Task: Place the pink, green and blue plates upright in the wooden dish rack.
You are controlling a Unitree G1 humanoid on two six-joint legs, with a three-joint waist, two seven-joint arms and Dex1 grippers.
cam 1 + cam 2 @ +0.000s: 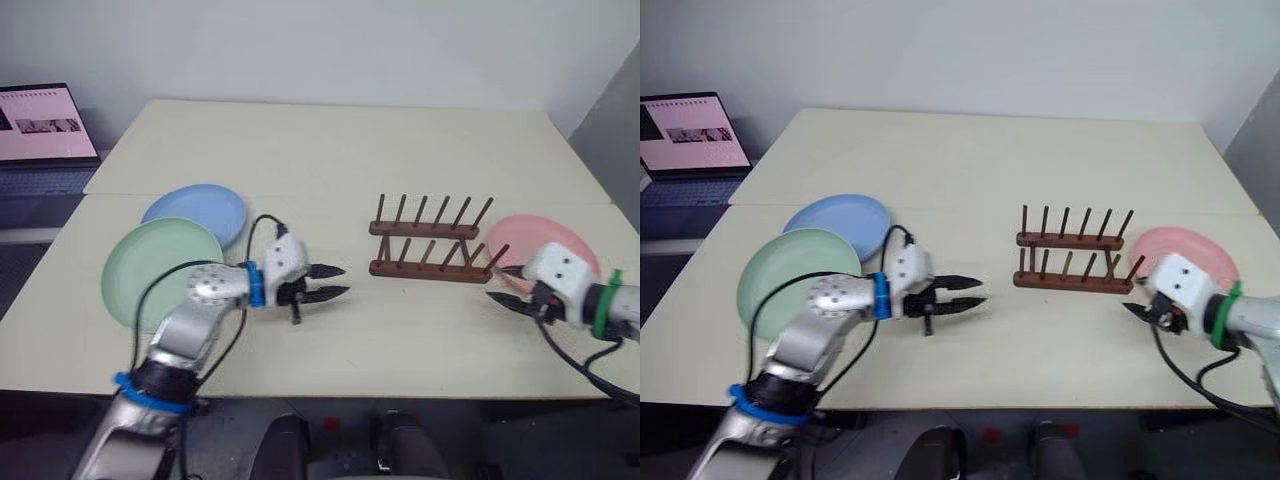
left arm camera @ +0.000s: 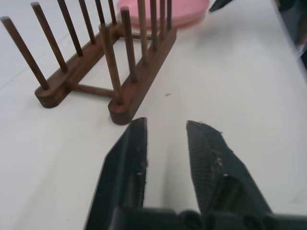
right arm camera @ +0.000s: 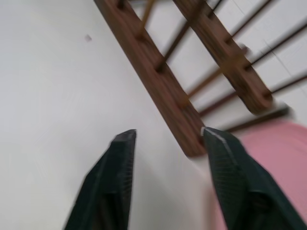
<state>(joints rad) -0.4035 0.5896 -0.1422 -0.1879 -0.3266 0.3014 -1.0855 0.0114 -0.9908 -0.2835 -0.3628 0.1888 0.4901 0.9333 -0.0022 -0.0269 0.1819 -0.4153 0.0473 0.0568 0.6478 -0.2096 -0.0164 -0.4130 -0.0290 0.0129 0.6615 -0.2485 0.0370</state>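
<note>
I've got the left gripper [image 1: 338, 281] with jaws spread, empty, above the worktop [image 1: 400, 340]. Right gripper [image 3: 165, 139] jaws spread too, beside the wooden dish rack [image 1: 428, 240], which stands empty mid-worktop. Green plate [image 1: 150, 268], blue plate [image 1: 200, 212], pink plate [image 1: 540, 235] lie on the worktop, the green one resting on the blue one's edge.

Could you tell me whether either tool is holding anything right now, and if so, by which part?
Nothing is held: the left tool and right tool are both open above the table.
</note>
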